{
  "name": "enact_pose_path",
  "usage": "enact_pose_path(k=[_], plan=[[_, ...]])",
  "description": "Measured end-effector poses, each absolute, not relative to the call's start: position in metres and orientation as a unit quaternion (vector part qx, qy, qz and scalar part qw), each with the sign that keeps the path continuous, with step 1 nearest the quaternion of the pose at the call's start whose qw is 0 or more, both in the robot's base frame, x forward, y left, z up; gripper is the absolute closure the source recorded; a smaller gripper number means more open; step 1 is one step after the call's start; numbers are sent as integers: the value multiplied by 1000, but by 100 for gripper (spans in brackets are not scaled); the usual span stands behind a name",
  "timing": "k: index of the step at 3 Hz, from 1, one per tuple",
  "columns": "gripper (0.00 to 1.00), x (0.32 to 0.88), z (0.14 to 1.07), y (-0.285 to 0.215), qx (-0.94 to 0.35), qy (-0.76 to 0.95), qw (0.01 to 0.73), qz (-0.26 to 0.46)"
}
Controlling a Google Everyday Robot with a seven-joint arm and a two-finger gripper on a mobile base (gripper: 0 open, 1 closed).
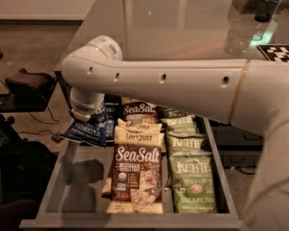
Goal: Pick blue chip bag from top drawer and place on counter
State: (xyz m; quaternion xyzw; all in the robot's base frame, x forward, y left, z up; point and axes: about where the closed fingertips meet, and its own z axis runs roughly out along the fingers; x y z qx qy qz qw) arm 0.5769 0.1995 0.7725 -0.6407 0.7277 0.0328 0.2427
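A: Where's the hand (90,116)?

B: Above the back-left corner of the top drawer (58,180), tucked under the white arm's (180,83) wrist. It's clamped on the upper part of the blue chip bag (84,131).

A: And the bag, in or out of the drawer?

B: Up off the drawer floor. It hangs tilted from the hand w/ the VINEGAR lettering showing, and its lower-left corner overlaps the drawer's left wall. A 2nd blue Kettle bag (110,121) sits just beside it, at the drawer's back.

A: Other stuff in the drawer?

B: Mid row: Late July Sea Salt bags (137,173), overlapping front to back. Right row: green Kettle Jalapeño bags (192,182), four of them stacked like shingles.

A: The table (180,31)?

B: Behind and above the drawer, glossy w/ reflections. A checkered marker (275,52) and a dark container (266,9) sit on it, past the drawer's back-right corner.
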Motion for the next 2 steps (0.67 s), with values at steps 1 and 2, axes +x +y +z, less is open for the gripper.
enact_pose_path(k=[1,2], plan=[[100,568,834,185,-642,704,298,54],[100,575,883,137,-605,707,356,82]])
